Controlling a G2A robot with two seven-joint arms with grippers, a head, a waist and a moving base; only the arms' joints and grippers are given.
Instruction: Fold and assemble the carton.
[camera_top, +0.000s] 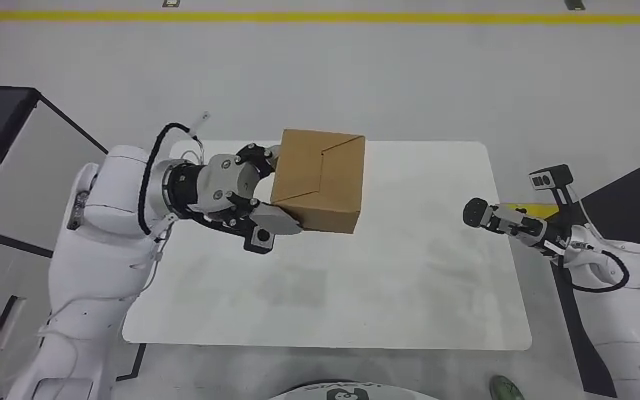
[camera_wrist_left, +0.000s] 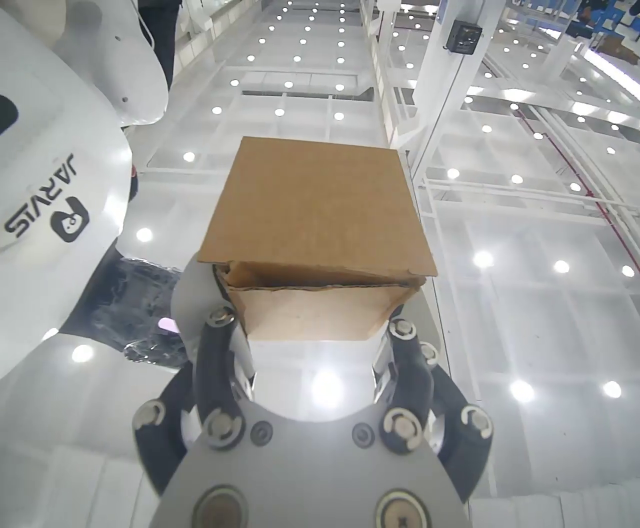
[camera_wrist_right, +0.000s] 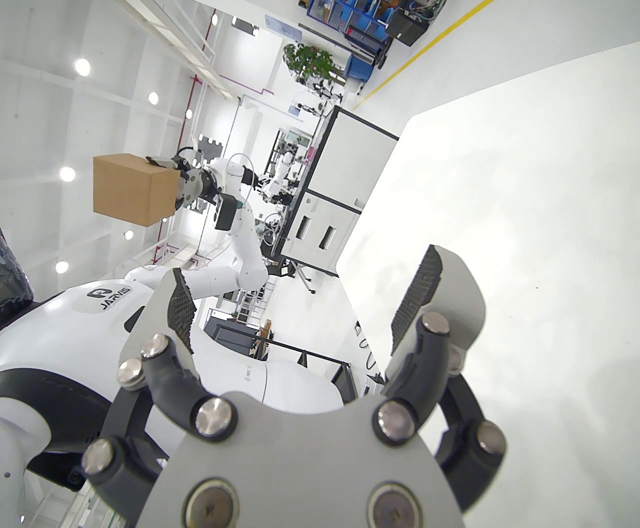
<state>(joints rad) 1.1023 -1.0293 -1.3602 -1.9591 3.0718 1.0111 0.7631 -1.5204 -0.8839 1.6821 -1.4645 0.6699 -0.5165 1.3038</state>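
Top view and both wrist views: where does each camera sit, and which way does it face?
Top view: above the arms, looking down at the table; shows the left tool shut on the carton and the right tool near the table's edge.
Left wrist view: on the left wrist, looking up past its fingers and the carton to the ceiling.
Right wrist view: on the right wrist, looking past its open fingers across the table at the left arm.
Shared: all three show the carton in the left tool.

carton (camera_top: 320, 180) covers L gripper (camera_top: 271, 189) fingertips partly | R arm (camera_top: 545, 235) cut at frame edge | table (camera_top: 420, 270) back edge partly behind carton
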